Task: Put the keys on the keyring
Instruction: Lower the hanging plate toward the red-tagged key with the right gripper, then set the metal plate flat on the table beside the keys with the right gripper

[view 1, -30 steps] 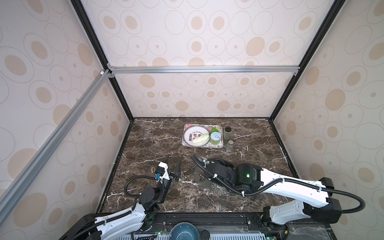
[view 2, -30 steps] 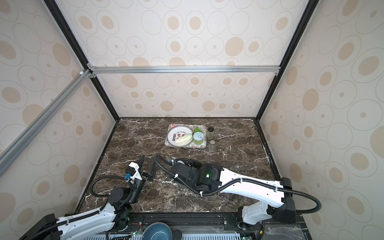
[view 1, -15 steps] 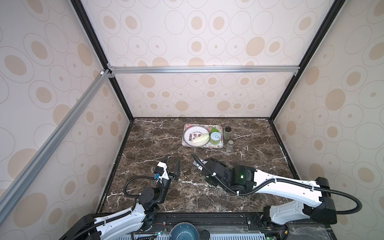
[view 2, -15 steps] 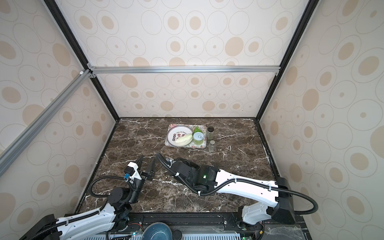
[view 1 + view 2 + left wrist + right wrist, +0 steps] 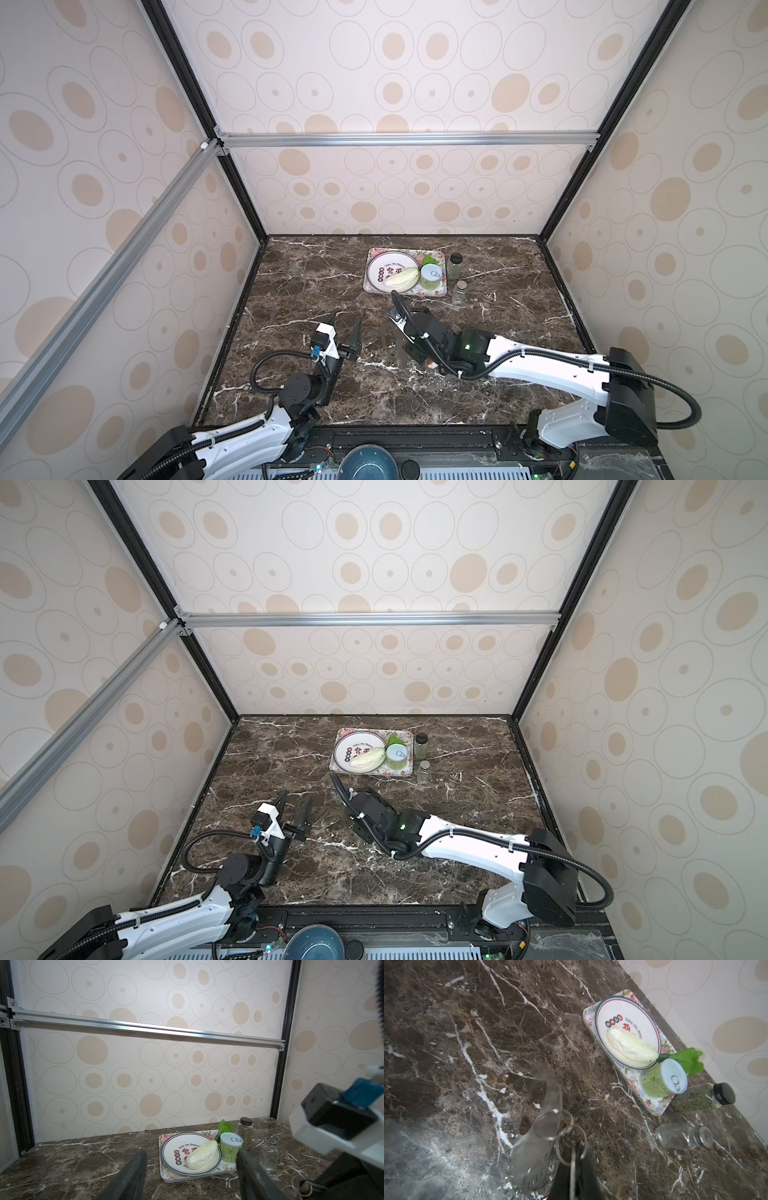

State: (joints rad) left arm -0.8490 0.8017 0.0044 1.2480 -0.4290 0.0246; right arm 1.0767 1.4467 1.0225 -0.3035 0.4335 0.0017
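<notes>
– Starting at the front rail, what sat nearest us?
– A dark blue round bowl (image 5: 365,459), parked below the edge of the brown marble tabletop (image 5: 519,332).
– And the arms?
– The left gripper (image 5: 345,320) hung above the marble on the left, its black fingers spread wide with nothing between them.
– The right one?
– The right gripper (image 5: 572,1153) sat over the middle of the table, jaws clamped tight on a thin metal strip (image 5: 572,1169). That strip ran up into a pair of wire rings (image 5: 564,1131).
– Where was the keyring?
– The flat grey oval metal keyring (image 5: 529,1159) was right beside those fingers, one wire ring looped around its band. In a top view the keyring (image 5: 400,351) showed as a grey sliver just left of the right wrist. Flat or tipped up, I could not tell.
– Any keys?
– A small red-orange tag (image 5: 432,365) peeked out under the right wrist, near the keyring. It was too small to say more.
– Farther back?
– A floral rectangular tray (image 5: 374,291) carried a white round plate (image 5: 380,266) with a pale cabbage piece (image 5: 401,277) across it. A green can with a white lid (image 5: 431,277) stood beside the plate, a green leaf (image 5: 428,260) behind it.
– Off the tray?
– A clear empty glass jar (image 5: 459,293) stood upright by its right near corner. Behind that was a black-lidded glass jar of green herbs (image 5: 455,268).
</notes>
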